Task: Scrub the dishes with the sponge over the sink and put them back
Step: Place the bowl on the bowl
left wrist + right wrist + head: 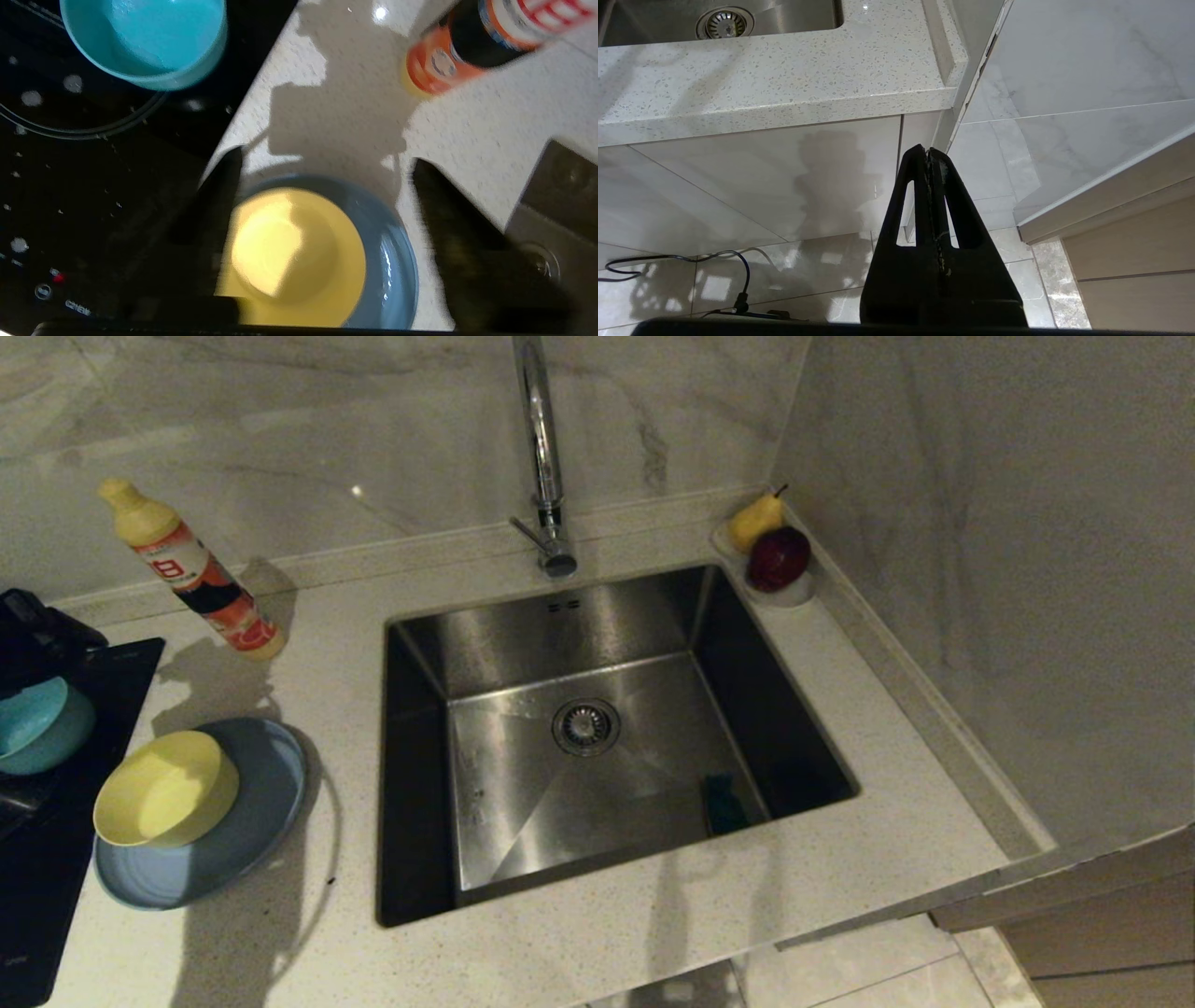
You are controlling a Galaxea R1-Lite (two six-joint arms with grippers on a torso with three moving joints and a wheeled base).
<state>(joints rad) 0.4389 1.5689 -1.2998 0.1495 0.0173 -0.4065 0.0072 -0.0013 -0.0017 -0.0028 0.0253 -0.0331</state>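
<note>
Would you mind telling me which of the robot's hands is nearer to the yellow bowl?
The left. The left hand hangs open above the yellow bowl, which sits in the plate. The right hand is shut, parked out past the counter edge, well away.

- Pale blue-grey plate (271,803) lies flat on the counter.
- Yellow bowl (168,791) sits tilted in it.
- Teal-blue bowl (37,723) rests on black cooktop (56,859).
- Dark sponge (724,803) lies in the steel sink (523,747).
</note>
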